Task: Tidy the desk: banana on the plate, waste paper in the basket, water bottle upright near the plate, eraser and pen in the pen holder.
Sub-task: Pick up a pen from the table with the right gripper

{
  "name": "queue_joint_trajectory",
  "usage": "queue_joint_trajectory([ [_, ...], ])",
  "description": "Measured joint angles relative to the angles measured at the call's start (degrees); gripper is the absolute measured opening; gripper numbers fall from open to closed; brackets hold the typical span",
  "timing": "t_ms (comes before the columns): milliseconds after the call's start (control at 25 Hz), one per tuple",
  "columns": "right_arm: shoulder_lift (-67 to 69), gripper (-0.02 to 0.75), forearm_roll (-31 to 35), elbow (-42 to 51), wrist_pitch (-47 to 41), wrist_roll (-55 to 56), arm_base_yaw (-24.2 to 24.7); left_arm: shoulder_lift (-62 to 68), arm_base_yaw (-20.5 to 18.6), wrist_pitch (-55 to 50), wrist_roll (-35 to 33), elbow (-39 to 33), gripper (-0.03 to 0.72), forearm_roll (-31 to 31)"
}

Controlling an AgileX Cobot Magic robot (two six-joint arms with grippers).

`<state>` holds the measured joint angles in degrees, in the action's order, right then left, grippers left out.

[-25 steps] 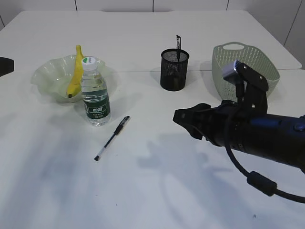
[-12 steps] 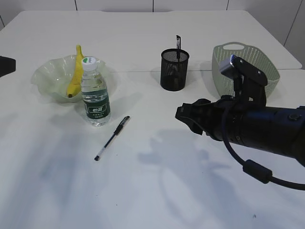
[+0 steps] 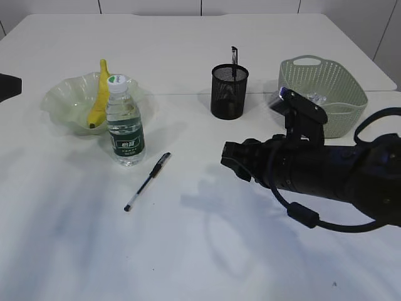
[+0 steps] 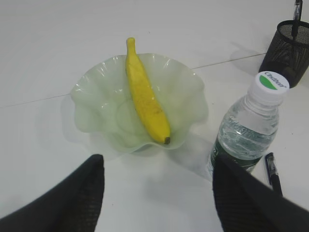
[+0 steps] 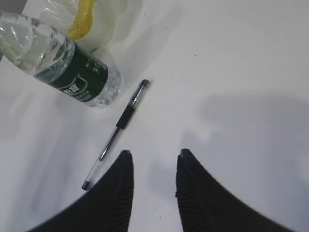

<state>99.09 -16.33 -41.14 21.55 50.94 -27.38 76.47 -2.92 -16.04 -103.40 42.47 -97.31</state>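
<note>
Beside the water bottle (image 3: 126,122) — pen (image 3: 147,181) on open table (image 3: 188,251), right gripper (image 3: 237,162) apart

- White worktop (image 3: 188,251), pretty plain, with a seam running across it behind the stuff.
- Pale green wavy plate (image 3: 59,100) sits at the left.
- Water bottle (image 3: 125,122) stands upright just beside the plate, on its right-front side.
- Pen (image 3: 147,182) lies flat on the worktop, near the bottle's base, angled diagonally.
- Black mesh pen holder (image 3: 229,91) stands mid-back.
- Light green basket (image 3: 338,78) sits to the right of the holder.
</note>
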Motion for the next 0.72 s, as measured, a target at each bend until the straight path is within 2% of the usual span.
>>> queue_joint_trajectory([
  [720, 7.9, 0.232, 0.0, -7.6, 0.0, 5.1, 0.0, 0.0, 0.0, 0.4, 0.0, 0.0, 0.496, 0.2],
])
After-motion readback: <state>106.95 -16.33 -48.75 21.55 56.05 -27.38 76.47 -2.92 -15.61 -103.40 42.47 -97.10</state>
